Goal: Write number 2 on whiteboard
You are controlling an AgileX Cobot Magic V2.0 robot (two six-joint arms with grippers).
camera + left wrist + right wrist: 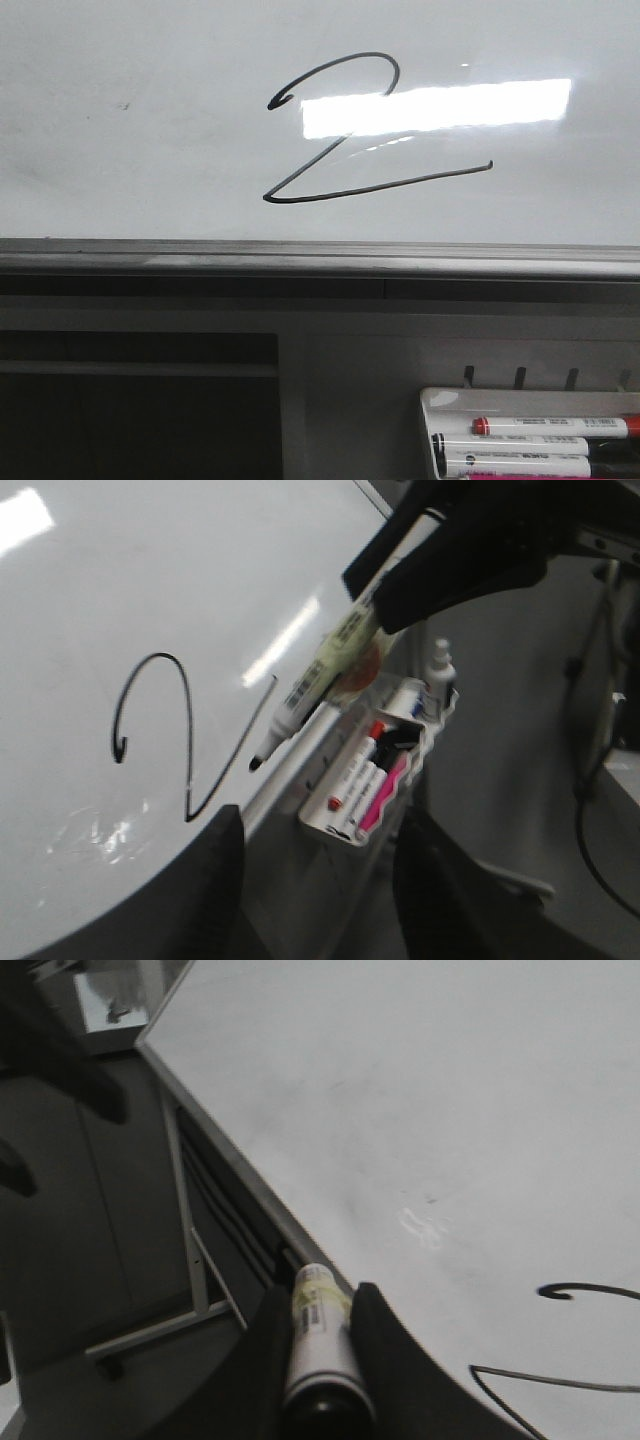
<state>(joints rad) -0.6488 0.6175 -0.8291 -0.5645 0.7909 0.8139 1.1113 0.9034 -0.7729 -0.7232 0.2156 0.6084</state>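
Observation:
The whiteboard [120, 170] fills the upper front view, and a black number 2 [335, 147] is drawn across its middle. No gripper shows in the front view. In the left wrist view the number 2 [189, 740] is on the whiteboard [150, 580]. My right gripper [390, 590] holds a marker [320, 670] there, with its black tip near the board's lower edge, off the end of the base stroke. My left gripper [320, 825] is open and empty. In the right wrist view my right gripper [318, 1305] is shut on the marker [318, 1350], with part of the number 2 [560, 1382] beside it.
A white marker tray [440, 400] with several markers [550, 427] hangs below the board's grey frame [300, 262] at the right. It also shows in the left wrist view [425, 750] with a small bottle [440, 665]. A dark opening [140, 410] lies below left.

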